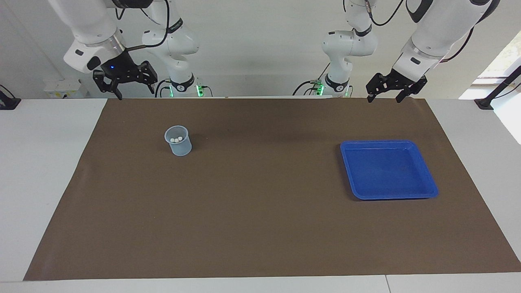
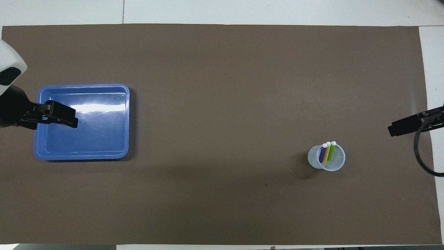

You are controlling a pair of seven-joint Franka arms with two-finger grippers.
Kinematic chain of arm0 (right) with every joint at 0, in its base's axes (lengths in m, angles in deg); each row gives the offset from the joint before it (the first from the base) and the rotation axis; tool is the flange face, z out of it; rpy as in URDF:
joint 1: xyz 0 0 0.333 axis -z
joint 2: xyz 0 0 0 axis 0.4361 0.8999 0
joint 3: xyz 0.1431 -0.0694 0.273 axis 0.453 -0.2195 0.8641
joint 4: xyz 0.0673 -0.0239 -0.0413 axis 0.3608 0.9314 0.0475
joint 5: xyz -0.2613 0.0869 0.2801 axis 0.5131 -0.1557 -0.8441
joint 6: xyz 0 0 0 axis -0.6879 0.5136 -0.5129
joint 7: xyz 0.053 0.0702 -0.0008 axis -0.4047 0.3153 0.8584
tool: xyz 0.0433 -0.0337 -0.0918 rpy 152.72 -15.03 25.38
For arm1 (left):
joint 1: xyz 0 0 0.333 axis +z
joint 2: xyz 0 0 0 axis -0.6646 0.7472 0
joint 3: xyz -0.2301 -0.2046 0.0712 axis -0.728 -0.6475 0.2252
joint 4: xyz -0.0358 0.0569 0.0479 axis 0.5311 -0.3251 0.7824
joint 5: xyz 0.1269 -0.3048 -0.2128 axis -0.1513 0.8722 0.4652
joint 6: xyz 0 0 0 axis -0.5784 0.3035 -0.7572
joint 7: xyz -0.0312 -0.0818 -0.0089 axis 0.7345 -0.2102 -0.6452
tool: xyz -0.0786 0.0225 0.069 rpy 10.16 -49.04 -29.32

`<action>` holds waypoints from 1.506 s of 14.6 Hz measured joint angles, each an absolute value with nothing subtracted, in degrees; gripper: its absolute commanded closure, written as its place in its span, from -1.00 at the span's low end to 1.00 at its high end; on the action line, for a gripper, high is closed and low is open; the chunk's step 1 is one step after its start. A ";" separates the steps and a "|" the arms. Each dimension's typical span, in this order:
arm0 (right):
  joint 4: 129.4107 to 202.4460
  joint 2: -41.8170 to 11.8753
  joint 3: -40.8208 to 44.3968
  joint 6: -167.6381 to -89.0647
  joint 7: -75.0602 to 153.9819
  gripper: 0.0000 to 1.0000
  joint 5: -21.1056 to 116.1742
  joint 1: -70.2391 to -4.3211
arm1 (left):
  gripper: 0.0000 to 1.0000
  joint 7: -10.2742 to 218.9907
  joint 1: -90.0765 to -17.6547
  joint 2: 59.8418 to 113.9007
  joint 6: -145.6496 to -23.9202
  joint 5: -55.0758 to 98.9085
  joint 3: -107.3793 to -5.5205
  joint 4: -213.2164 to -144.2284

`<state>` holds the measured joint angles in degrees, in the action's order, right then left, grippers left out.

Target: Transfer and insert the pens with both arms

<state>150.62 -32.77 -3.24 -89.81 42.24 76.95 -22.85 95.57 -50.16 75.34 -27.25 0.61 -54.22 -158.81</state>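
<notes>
We saw all three pens (image 2: 327,151) standing in the cup (image 2: 326,158), tray (image 1: 388,191) bare; left claw (image 1: 395,93) and right claw (image 1: 124,83) both spread, raised over the worktop's left and right ends, the right claw still moving though insertion looked complete.

You have three pens in all: one purple pen (image 2: 323,153), one yellow pen (image 2: 326,152) and one green pen (image 2: 331,150), each showing one whitish cap end. You have one clear cup (image 2: 326,158) and one blue tray (image 2: 82,121). One brown mat (image 2: 222,104) covers the one bench (image 2: 277,10). Two arms are in view, the left arm (image 1: 431,32) and the right arm (image 1: 89,28), and each carries one pair of jaws, so two pairs.
</notes>
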 measured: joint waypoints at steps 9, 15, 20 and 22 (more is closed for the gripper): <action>145.47 -28.84 -5.81 -88.98 41.83 -1.00 78.37 -25.12 | -1.00 95.44 -50.17 75.34 -27.25 -0.43 -54.14 -158.81; 145.23 -28.84 -5.62 -86.78 41.83 -1.00 78.37 -24.19 | -1.00 95.43 -50.12 75.34 -27.25 -0.58 -54.12 -158.81; 145.20 -28.84 -5.61 -86.68 40.96 -1.00 78.37 -24.19 | -1.00 95.43 -49.41 75.34 -27.25 -0.62 -54.28 -158.81; 145.20 -28.84 -5.61 -86.68 39.46 -1.00 78.37 -24.19 | -1.00 95.43 -49.37 75.34 -27.25 -0.62 -54.30 -158.80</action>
<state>145.20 -28.84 -5.61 -86.68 39.46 78.37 -24.19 95.43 -49.37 75.34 -27.25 -0.62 -54.30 -158.80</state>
